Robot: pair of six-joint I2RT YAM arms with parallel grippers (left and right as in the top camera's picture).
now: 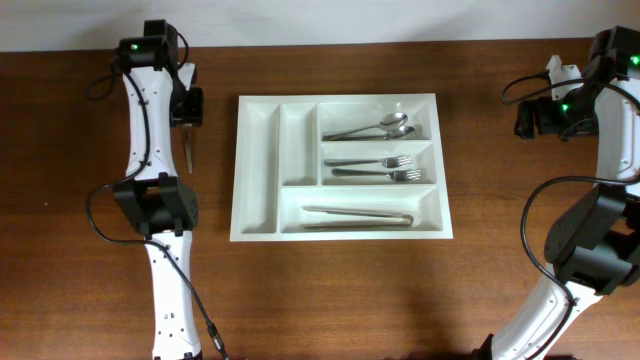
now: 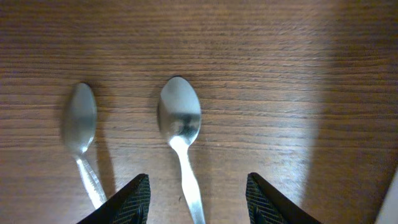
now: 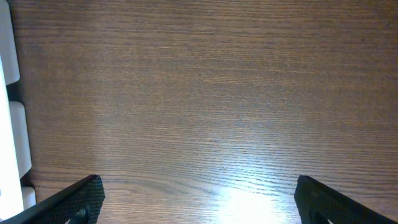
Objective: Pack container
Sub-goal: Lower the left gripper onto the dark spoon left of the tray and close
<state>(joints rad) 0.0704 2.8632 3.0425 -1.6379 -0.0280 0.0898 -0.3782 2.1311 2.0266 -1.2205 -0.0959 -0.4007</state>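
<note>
**Overhead view.** White tray (image 1: 258, 165) at frame centre. Its right-hand compartments hold spoons (image 1: 370, 129), forks (image 1: 380, 168) and knives (image 1: 358, 214).

**Left claw** (image 2: 196, 186), upper left: released, fingers either side of a loose spoon (image 2: 180, 118). Another loose spoon (image 2: 79, 121) lies beside it.

**Right claw** (image 3: 198, 186), upper right: released above the table (image 3: 199, 93).

White container (image 1: 258, 170), silver spoons (image 2: 180, 117), brown wood-grain table (image 2: 280, 74), white arms (image 1: 148, 110) with black joints

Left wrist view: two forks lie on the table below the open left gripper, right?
No, they are spoons, not forks. The left wrist view shows one spoon between the fingers of the open left gripper and another spoon beside it, both on the table.
</note>
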